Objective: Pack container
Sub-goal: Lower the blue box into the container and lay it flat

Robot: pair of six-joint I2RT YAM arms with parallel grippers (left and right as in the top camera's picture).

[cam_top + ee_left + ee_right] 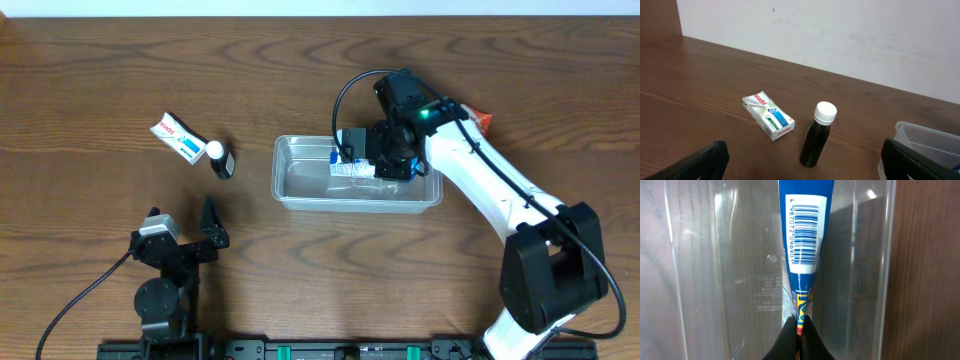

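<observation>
Two grippers: right gripper (799,326) pinches a blue tube (805,230), probably toothpaste, over the container (288,192); left gripper (183,217) gapes.

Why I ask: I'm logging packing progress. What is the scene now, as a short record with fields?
container: clear tub, right of centre
right gripper: shut on the middle of the blue tube, tube within the container's outline
left gripper: open, empty, apart from the items
not yet packed: small box and dark white-capped bottle, side by side, left of the container
</observation>
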